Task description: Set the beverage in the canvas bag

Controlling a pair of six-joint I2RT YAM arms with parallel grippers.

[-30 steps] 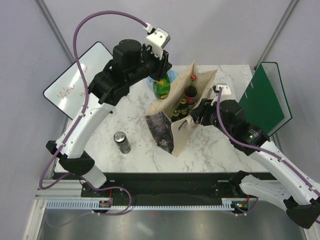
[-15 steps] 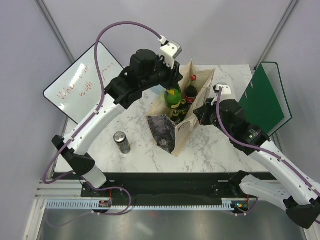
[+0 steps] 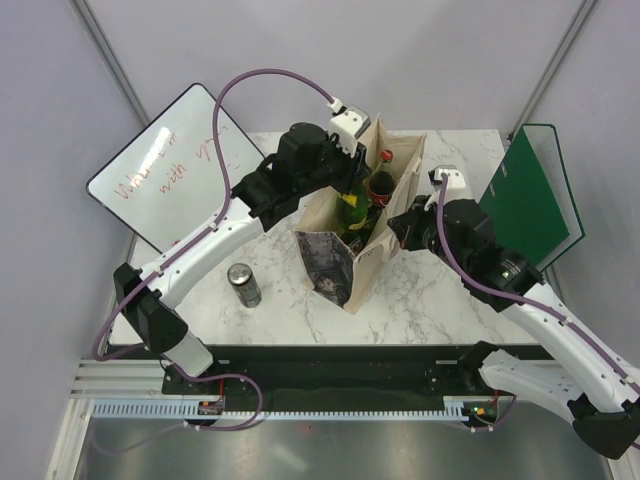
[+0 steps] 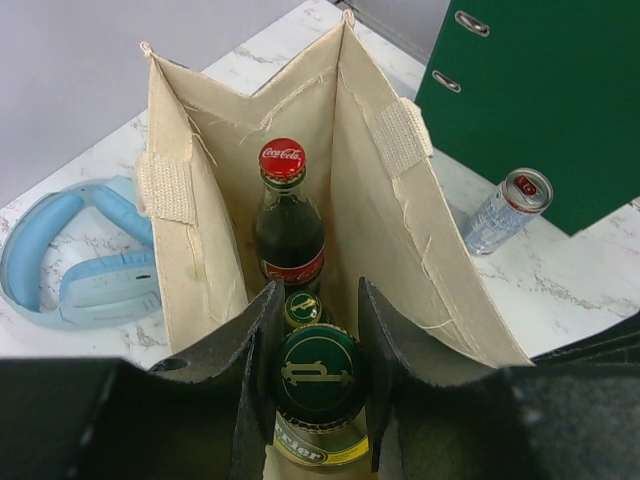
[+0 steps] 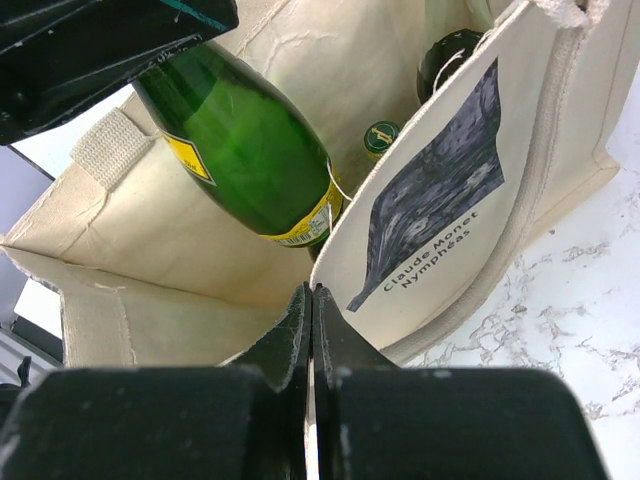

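The canvas bag (image 3: 362,268) stands upright mid-table, its printed face (image 5: 440,190) toward the table's near edge. My left gripper (image 3: 350,196) is shut on the neck of a green glass bottle (image 4: 320,372), the beverage, tilted with its lower body inside the bag's mouth (image 5: 250,150). Inside the bag stand a red-capped cola bottle (image 4: 288,225) and a smaller green-capped bottle (image 4: 302,308). My right gripper (image 5: 312,290) is shut on the bag's rim at the right side (image 3: 400,228), beside the printed face.
A silver can (image 3: 243,284) stands left of the bag. Another can (image 4: 505,210) sits by the green binder (image 3: 525,195) at the right. Blue headphones (image 4: 90,260) lie left of the bag. A whiteboard (image 3: 160,170) leans at the left edge.
My left arm carried the green bottle rightward from behind the bag's left side and lowered it into the mouth. The right gripper closed on the bag's rim.
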